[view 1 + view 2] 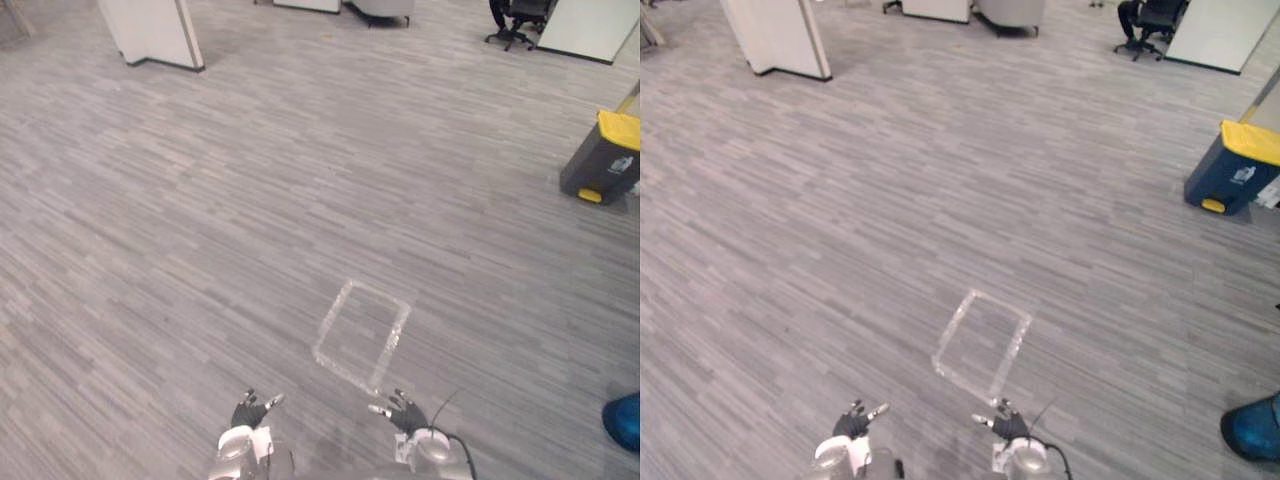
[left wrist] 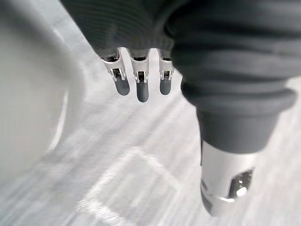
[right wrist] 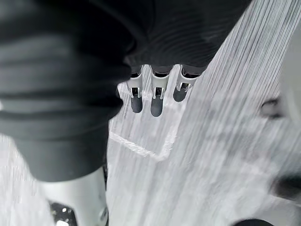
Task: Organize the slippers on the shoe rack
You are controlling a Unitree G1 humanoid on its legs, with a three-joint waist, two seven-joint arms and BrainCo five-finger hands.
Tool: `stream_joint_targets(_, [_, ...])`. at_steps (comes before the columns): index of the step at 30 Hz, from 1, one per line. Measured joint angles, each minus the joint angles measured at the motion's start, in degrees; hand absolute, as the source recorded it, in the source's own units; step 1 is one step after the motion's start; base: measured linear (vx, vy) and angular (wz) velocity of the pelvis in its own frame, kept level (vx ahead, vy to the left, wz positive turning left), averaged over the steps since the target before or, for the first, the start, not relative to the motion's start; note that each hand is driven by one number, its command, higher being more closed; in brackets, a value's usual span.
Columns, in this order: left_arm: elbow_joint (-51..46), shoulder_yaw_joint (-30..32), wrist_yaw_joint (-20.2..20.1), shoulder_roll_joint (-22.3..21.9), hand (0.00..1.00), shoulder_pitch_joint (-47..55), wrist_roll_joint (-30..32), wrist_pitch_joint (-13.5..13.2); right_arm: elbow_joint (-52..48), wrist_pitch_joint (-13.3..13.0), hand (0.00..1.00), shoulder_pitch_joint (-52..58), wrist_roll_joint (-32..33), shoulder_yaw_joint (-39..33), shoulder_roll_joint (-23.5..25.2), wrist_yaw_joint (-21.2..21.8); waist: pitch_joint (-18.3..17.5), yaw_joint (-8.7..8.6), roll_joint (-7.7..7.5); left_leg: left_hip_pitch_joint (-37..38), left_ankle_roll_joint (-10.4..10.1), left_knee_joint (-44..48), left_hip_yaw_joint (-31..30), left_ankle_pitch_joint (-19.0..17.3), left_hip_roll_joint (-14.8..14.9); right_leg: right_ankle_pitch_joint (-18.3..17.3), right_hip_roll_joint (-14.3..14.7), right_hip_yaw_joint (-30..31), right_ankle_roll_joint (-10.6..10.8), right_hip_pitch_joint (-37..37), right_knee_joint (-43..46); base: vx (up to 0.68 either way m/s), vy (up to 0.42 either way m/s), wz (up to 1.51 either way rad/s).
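Left hand: the left hand (image 1: 249,412) hangs low at the near edge of the head views, palm dark, fingers spread loosely above the floor. In its wrist view the fingers (image 2: 142,89) run out almost straight in a row, nothing between them, bare floor past their dark tips.
Right hand: the right hand (image 1: 407,414) hangs level with the left and well apart from it, fingers likewise relaxed and spread. Its wrist view shows the fingers (image 3: 156,104) extended side by side, grasping nothing.
Floor: grey plank-patterned floor (image 1: 300,200) stretches away from the robot across the room.
Floor mark: a taped rectangle (image 1: 362,335) of pale, shiny strips lies flat on the floor just beyond the hands and between them, set at a slant. A corner of it shows past the fingers in each wrist view.
Task's thing: a blue rounded thing (image 1: 625,421) sits on the floor at the right edge, cut off by the frame, well to the right of the right hand. Whether it is a slipper cannot be told.
Bin: a dark bin (image 1: 603,160) with a yellow lid stands on the far right.
Far end: a white partition (image 1: 152,32) stands at the far left, and a black office chair (image 1: 519,20) beside a white panel (image 1: 590,28) at the far right.
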Motion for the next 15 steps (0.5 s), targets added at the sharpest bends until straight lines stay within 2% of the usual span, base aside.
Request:
stream_joint_targets(1, [0.01, -0.58, 0.17, 0.09, 0.00, 0.04, -0.04, -0.06, -0.22, -0.06, 0.00, 0.33, 0.01, -0.05, -0.04, -0.17, -0.12, 0.10, -0.03, -0.43, -0.22, -9.65, -2.68, 2.58, -1.75, -1.06, -1.26, 1.70, 1.16, 0.70, -0.21, 0.48, 0.266, -0.95])
stream_joint_targets(2, [-0.12, -1.03, 0.38, 0.23, 0.00, 0.21, -0.13, -0.20, -0.02, -0.04, 0.00, 0.43, 0.01, -0.01, -0.10, -0.45, -0.42, 0.30, -0.09, -0.84, -1.76, -14.55, -5.78, 7.99, -2.93, -2.67, -2.43, 3.82, 1.69, 1.43, -0.46, 0.51, 0.340, -1.06])
stream_joint_targets(3, [0.35, -1.34, 0.63, 0.82, 0.00, 0.16, -0.29, -0.64, 0.83, 0.03, 0.00, 0.38, -0.12, 0.08, 0.06, -0.61, -1.42, 0.91, -1.35, -0.71, -0.83, -14.13, -5.54, 9.19, -5.76, -3.56, -4.46, 6.94, 2.27, 1.72, -0.48, 0.52, 0.353, -0.78])
stream_joint_targets(4, [0.90, -1.49, 0.90, 1.32, 0.00, 0.06, -0.47, -0.72, 1.33, 0.02, 0.00, 0.17, -0.16, 0.09, 0.44, -0.55, -2.68, -0.04, -2.46, -0.49, -0.45, -14.57, -4.88, 7.75, -6.70, -2.74, -5.84, 8.78, 1.81, -0.22, 1.82, 0.54, 0.337, -0.59])
stream_joint_targets(5, [1.17, -1.41, 0.96, 1.51, 0.00, 0.05, -0.53, -0.78, 2.00, 0.12, 0.00, 0.23, -0.15, 0.09, 0.64, -0.52, -3.21, -0.09, -3.16, -0.51, 0.70, -14.33, -3.69, 7.09, -6.77, -1.47, -6.15, 11.13, 3.46, -3.18, 5.80, 0.53, 0.313, -0.38])
stream_joint_targets(6, [1.27, -1.44, 0.92, 2.18, 0.00, -0.09, -1.05, -0.73, 2.00, 0.44, 0.00, 0.36, -0.19, 0.08, 1.09, -0.50, -3.25, 0.03, -4.43, 1.32, 2.40, -14.07, -1.18, 6.22, -6.81, 0.33, -6.35, 14.18, 5.35, -5.81, 12.71, 0.63, 0.346, -0.58])
stream_joint_targets(7, [1.59, -1.45, 0.97, 2.61, 0.00, -0.18, -1.11, -0.64, 1.95, 0.52, 0.00, 0.52, -0.18, 0.09, 1.28, -0.40, -2.97, -0.01, -4.96, 3.94, 3.37, -14.68, 0.34, 5.55, -6.89, 2.82, -6.06, 15.28, 7.24, -8.28, 19.43, 0.51, 0.267, -0.77])
stream_joint_targets(8, [2.12, -1.45, 1.03, 2.87, 0.00, -0.31, -1.13, -0.59, 1.86, 0.49, 0.00, 0.44, -0.20, 0.10, 1.35, -0.38, -2.67, 0.02, -5.10, 7.81, 4.33, -16.39, 2.00, 4.95, -6.85, 6.78, -5.76, 15.46, 9.38, -11.52, 28.17, 0.45, 0.220, -0.98])
stream_joint_targets(9, [3.32, -1.53, 1.10, 2.94, 0.00, -0.32, -1.11, -0.39, 1.53, 0.30, 0.00, 0.40, -0.19, 0.05, 1.25, -0.32, -2.00, -0.04, -4.25, 13.29, 4.81, -19.03, 3.57, 4.67, -6.88, 7.43, -5.55, 14.38, 11.06, -15.55, 38.92, 0.31, 0.158, -0.98])
stream_joint_targets(10, [3.85, -1.71, 1.12, 2.89, 0.00, -0.33, -1.09, -0.27, 1.24, 0.27, 0.00, 0.38, -0.19, 0.05, 1.11, -0.28, -1.91, -0.18, -4.19, 15.96, 4.81, -20.33, 3.99, 4.66, -6.88, 7.12, -5.55, 12.90, 10.56, -17.28, 42.59, 0.34, 0.180, -1.05])
stream_joint_targets(11, [4.95, -2.58, 1.12, 2.84, 0.00, -0.30, -1.07, 0.23, 0.23, 0.11, 0.00, 0.66, -0.24, -0.03, 0.95, -0.28, -2.04, -0.53, -3.37, 20.61, 4.83, -23.43, 5.01, 4.65, -6.72, 5.71, -5.51, 8.80, 8.92, -21.11, 47.56, 0.33, 0.166, -0.82])
stream_joint_targets(12, [5.36, -2.67, 1.01, 2.61, 0.00, -0.41, -1.08, 0.54, -0.54, -0.14, 0.00, 0.72, -0.41, -0.14, 1.07, -0.27, -2.12, -0.65, -3.24, 24.05, 4.98, -26.78, 5.82, 4.56, -6.59, 3.73, -4.87, 5.35, 7.20, -24.32, 48.34, 0.27, 0.131, -0.65])
stream_joint_targets(14, [5.78, -2.67, 0.87, 2.14, 0.00, -0.77, -1.07, 0.58, -0.64, -0.27, 0.00, 0.42, -0.57, -0.67, 1.15, -0.28, -2.10, -1.30, -3.54, 27.74, 5.17, -30.28, 6.60, 4.39, -6.61, 1.03, -3.97, 1.11, 5.78, -27.31, 45.07, 0.29, 0.058, -0.15])
stream_joint_targets(15, [6.32, -2.68, 0.69, 1.62, 0.00, -1.28, -1.03, 0.69, -0.61, -0.33, 0.00, 0.20, -0.58, -1.16, 1.04, -0.28, -2.05, -1.50, -3.71, 29.31, 5.07, -31.92, 7.27, 4.33, -6.58, 0.07, -3.68, -2.69, 5.26, -28.85, 39.09, 0.43, 0.029, 0.04])
